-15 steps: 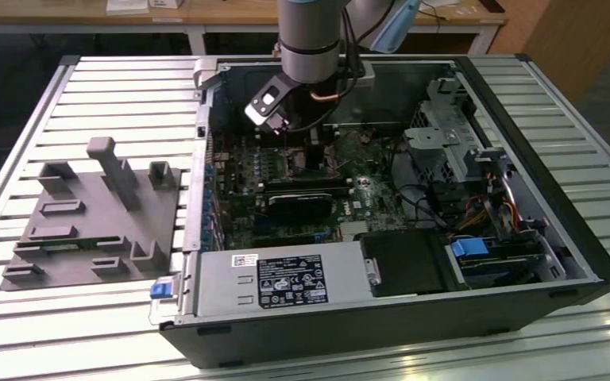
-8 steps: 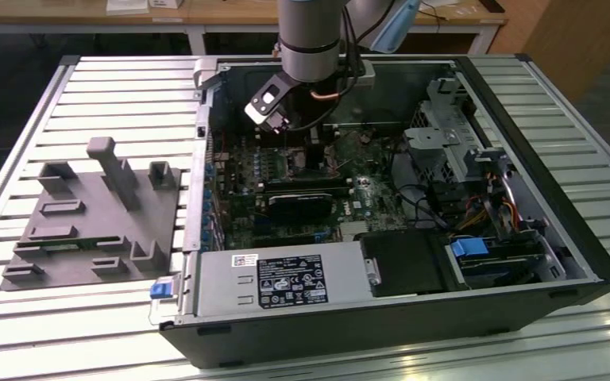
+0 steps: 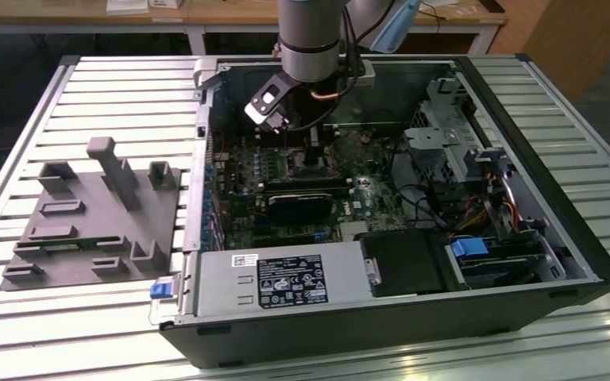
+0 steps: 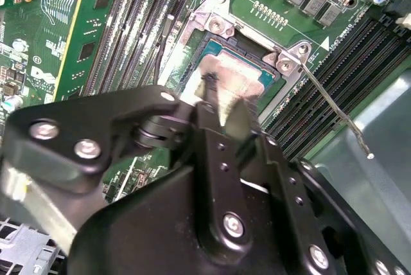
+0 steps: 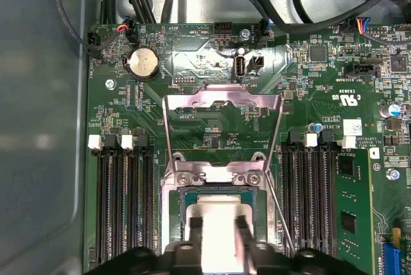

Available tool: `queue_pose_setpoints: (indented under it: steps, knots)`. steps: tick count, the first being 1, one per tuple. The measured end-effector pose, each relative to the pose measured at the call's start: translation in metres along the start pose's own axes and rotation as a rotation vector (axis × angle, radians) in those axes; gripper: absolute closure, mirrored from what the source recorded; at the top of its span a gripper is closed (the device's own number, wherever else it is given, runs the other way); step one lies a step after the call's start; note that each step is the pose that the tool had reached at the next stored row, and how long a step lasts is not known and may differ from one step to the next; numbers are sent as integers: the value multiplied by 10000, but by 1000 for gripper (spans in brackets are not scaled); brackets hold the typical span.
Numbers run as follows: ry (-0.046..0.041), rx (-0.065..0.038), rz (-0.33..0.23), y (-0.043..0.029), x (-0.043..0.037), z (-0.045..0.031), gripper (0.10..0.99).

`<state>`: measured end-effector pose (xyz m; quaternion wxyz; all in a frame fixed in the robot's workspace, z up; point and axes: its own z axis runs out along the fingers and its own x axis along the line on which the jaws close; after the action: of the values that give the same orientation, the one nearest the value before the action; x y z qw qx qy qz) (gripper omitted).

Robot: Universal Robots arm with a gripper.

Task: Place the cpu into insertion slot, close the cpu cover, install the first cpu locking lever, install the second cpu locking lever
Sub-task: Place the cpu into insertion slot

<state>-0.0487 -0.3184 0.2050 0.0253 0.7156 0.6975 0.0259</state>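
The cpu (image 5: 218, 214) lies in the slot (image 5: 170, 217) on the green board (image 5: 128, 121), seemingly seated flat. The claw (image 5: 218, 233) hangs right over its metal top; it is half open, not clenched. The cover (image 5: 221, 99) is folded back, open.

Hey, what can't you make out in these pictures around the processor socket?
Small square silvery-grey cpu: the black gripper covers part of it in both wrist views, so seating is unclear.
Silver-rimmed square insertion slot: the grey arm blocks it in the exterior view.
Thin silver wire lever: its end runs behind the gripper in the first wrist view.
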Motion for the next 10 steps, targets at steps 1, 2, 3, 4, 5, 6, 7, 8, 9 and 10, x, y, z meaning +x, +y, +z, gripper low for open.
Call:
queue_pose_setpoints:
  steps: [1, 2, 3, 4, 5, 6, 7, 8, 9, 10]
  knots:
    - [0, 0, 0, 0, 0, 0, 788]
    - [0, 0, 0, 0, 0, 0, 847]
    - [-1, 0, 0, 0, 0, 0, 847]
    - [1, 0, 0, 0, 0, 0, 902]
    - [0, 0, 0, 0, 0, -1, 961]
    - [-1, 0, 0, 0, 0, -1, 961]
    - [0, 0, 0, 0, 0, -1, 984]
    - [0, 0, 0, 0, 0, -1, 984]
    - [-1, 0, 0, 0, 0, -1, 984]
    - [0, 0, 0, 0, 0, -1, 984]
